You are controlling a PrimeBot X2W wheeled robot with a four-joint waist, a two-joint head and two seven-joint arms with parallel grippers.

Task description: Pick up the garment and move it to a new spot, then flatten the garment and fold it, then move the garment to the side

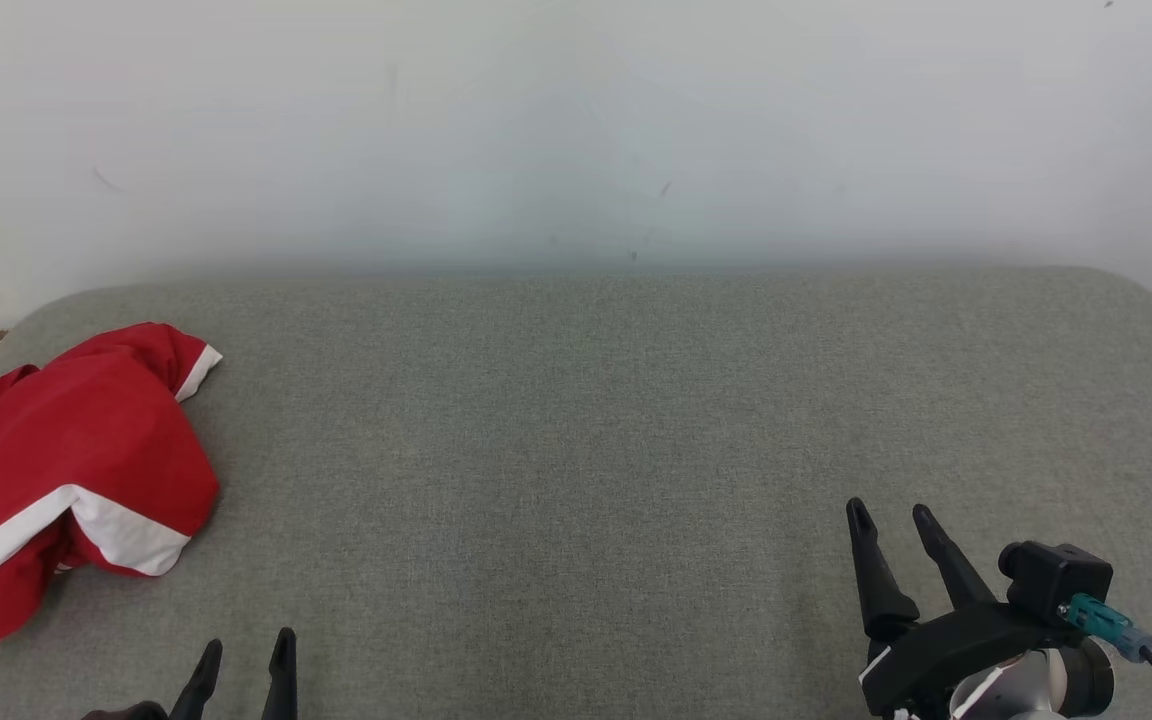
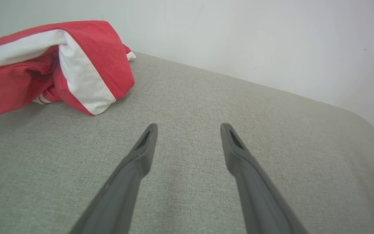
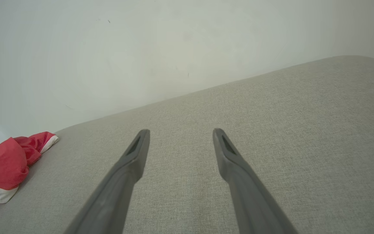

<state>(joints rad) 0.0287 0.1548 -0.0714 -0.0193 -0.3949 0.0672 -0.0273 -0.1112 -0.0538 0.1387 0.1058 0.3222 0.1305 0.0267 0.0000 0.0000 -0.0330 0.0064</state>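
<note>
Garment (image 1: 66,450), red with white bands: you see it crumpled in a heap at the left end of the grey cushioned surface (image 1: 586,450), close to that end's edge and short of the pale wall (image 1: 576,120) behind. Nearest it is the left gripper (image 1: 250,640), low at the front, its fingers spread and grasping nothing. It points over bare fabric just to the right of the heap and is apart from it. The right gripper (image 1: 887,508), well apart toward the opposite end, likewise stands released and empty above the surface. You may judge the step in hand to be the first, the pick-up, not yet begun: the cloth lies untouched and unflattened. The next move calls for you to swing the left arm toward the heap, lower the spread fingers onto a raised fold, and pinch enough layers to lift the whole. The broad bare middle offers the new spot. Too thin a pinch may let the cloth slip or trail.
</note>
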